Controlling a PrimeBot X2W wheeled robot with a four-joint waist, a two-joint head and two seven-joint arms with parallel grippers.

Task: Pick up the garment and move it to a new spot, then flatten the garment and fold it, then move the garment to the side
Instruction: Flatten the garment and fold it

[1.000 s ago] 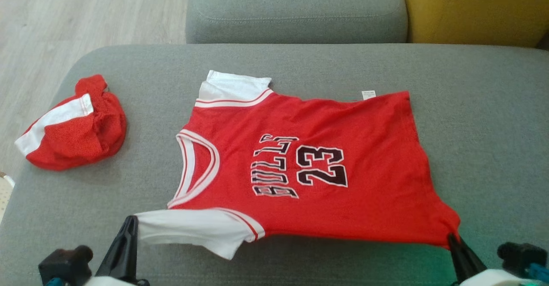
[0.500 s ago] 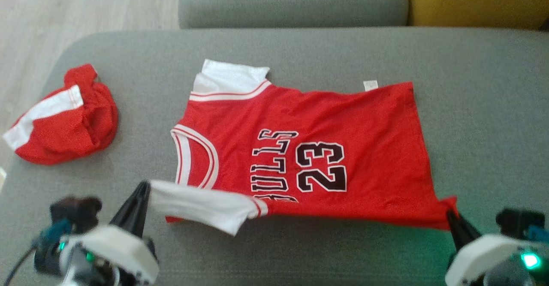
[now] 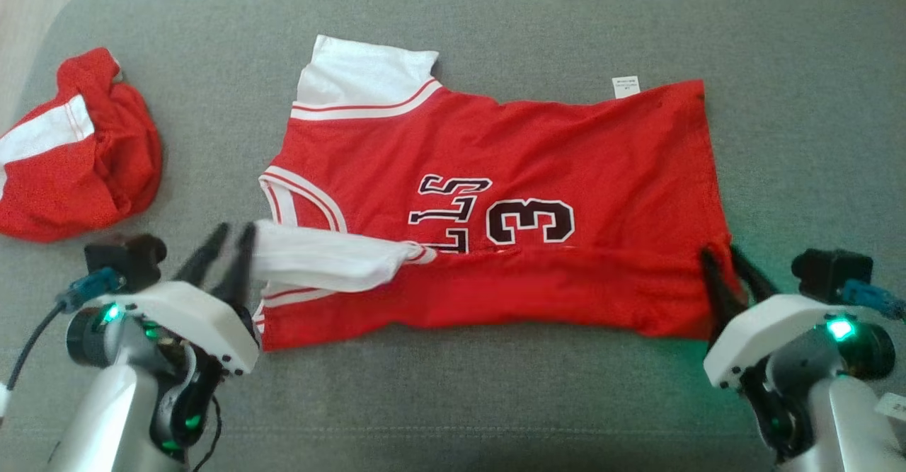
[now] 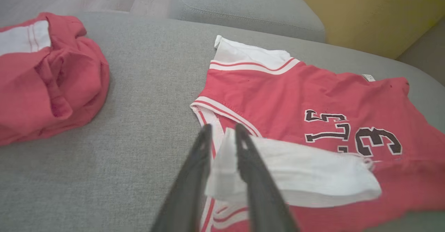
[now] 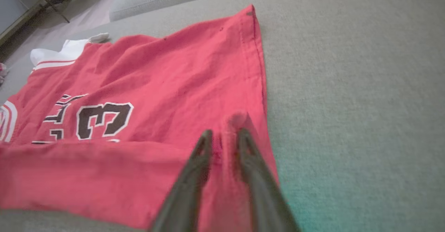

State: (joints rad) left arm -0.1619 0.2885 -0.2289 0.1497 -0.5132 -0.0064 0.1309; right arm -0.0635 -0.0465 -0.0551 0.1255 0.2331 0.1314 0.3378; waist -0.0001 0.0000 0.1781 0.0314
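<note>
The garment [image 3: 538, 153] is a red jersey with white sleeves and black lettering, lying flat on the grey cushion [image 3: 495, 401]. Its near edge is folded over the front, covering half the number. My left gripper [image 3: 237, 228] stands at the folded white sleeve [image 3: 325, 260], and its fingers are parted with the sleeve's end between them [image 4: 223, 127]. At the folded hem corner [image 3: 715, 281] my right gripper [image 3: 718, 251] is open too, and red cloth lies between its fingers [image 5: 225, 132].
A second red and white garment [image 3: 71, 153] lies crumpled at the cushion's left end. Bare grey cushion stretches right of the jersey [image 3: 814, 104] and in front of it. Wooden floor [image 3: 21, 5] shows past the left edge.
Both grippers carried the jersey's near edge forward and folded it over the front, then their fingers parted from a shut grip. The head camera has tilted down.
</note>
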